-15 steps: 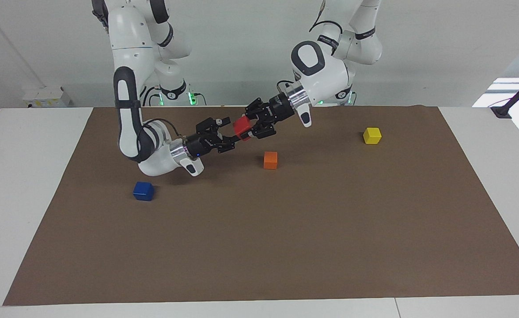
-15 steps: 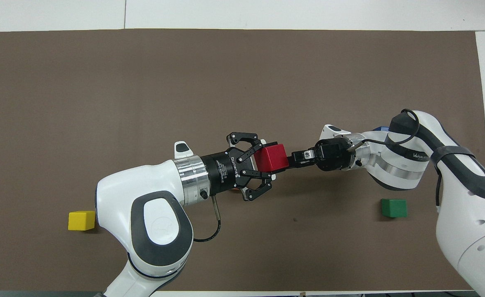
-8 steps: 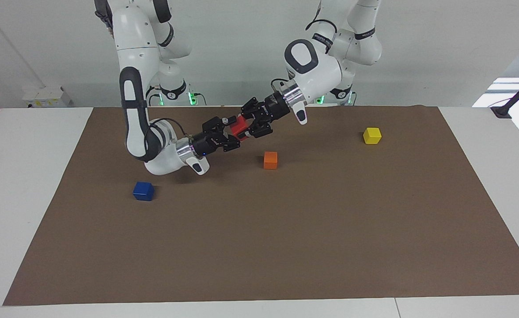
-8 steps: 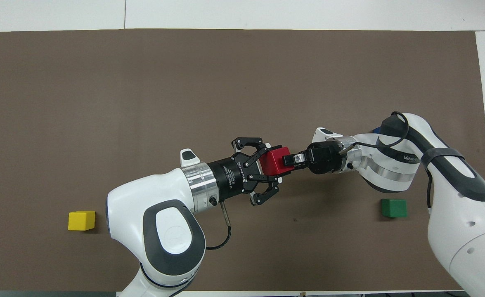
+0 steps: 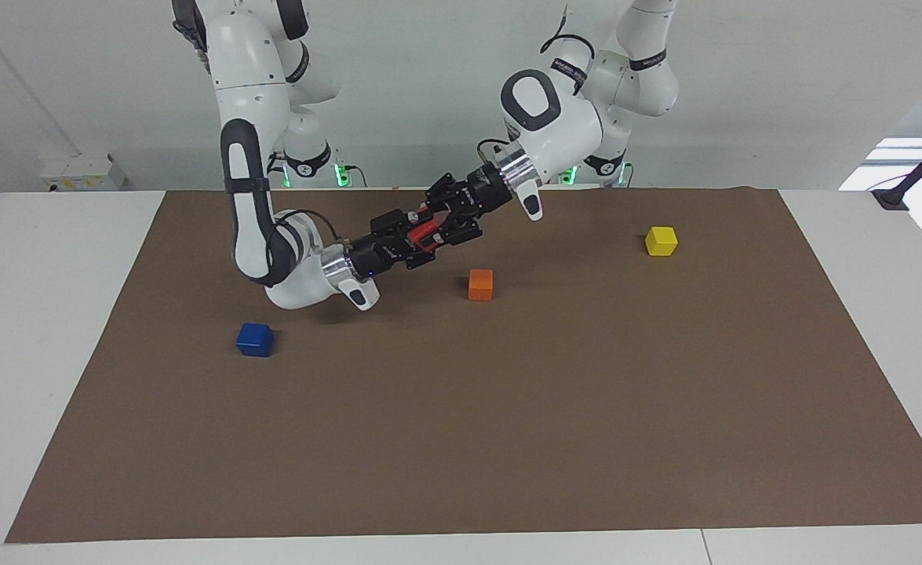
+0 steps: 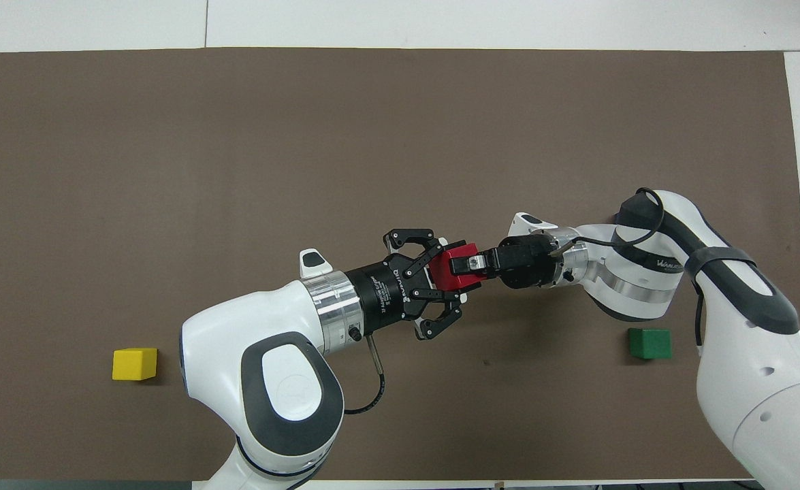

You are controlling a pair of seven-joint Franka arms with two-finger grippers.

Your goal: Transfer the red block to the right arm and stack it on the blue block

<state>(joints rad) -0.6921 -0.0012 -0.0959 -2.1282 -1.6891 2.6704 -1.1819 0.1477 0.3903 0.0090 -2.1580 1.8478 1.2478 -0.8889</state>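
The red block [image 5: 423, 229] [image 6: 444, 277] is held in the air over the mat, above a spot slightly farther from the robots than the orange cube. My left gripper [image 5: 431, 224] [image 6: 455, 273] is shut on it. My right gripper [image 5: 417, 237] [image 6: 466, 265] reaches in from the right arm's end and is open, with one finger above the block and one below it. The blue block [image 5: 255, 339] sits on the mat toward the right arm's end, farther from the robots than the right forearm. It is hidden under the right arm in the overhead view.
An orange cube [image 5: 480, 284] lies just under the two grippers. A yellow cube [image 5: 661, 240] [image 6: 135, 363] sits toward the left arm's end. A dark green cube [image 6: 649, 343] lies near the right arm's base. The brown mat [image 5: 508, 439] covers the table.
My right gripper has moved in toward the left gripper until its fingers straddle the red block. The left gripper, still holding the block, has drawn slightly toward the robots.
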